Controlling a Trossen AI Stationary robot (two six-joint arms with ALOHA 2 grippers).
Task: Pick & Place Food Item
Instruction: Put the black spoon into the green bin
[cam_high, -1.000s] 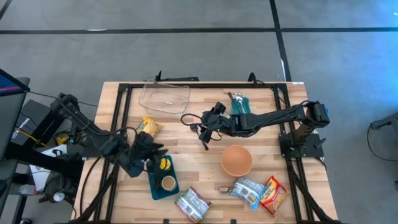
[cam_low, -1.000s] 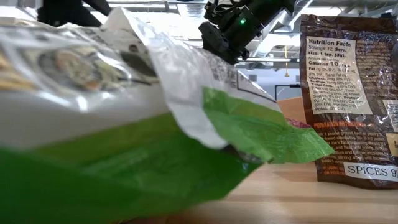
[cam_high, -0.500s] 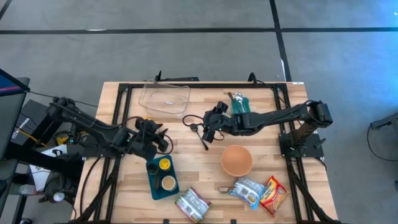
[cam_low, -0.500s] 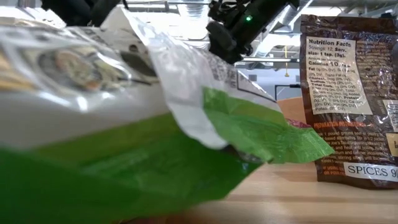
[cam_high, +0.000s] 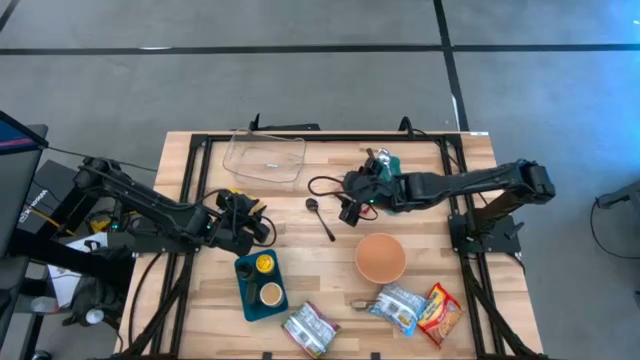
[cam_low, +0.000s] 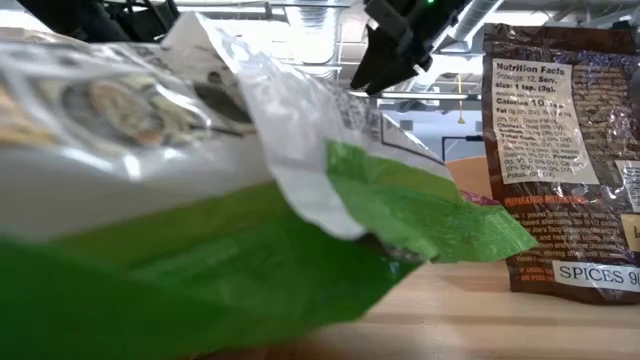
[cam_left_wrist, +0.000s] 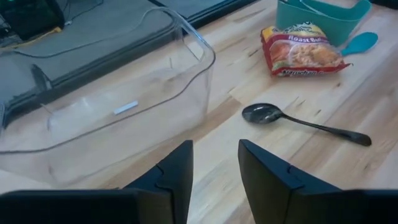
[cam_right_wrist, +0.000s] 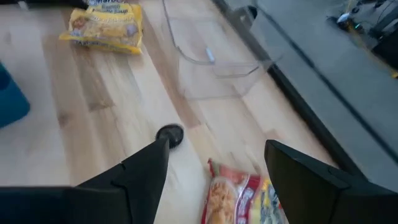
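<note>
Now that the left claw has swung off the teal tray and is closing, empty, beside the yellow noodle packet on the desk's left, with the open right claw backing off, I'd guess a grab's next.

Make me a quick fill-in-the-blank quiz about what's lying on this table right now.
1. The metal spoon lies on bare wood, held by ____ gripper.
2. The orange bowl sits upright and looks ____ inside.
3. The clear plastic container holds ____ food packets.
4. The two small cups stand on a ____ tray.

Missing words: neither; empty; no; teal
</note>
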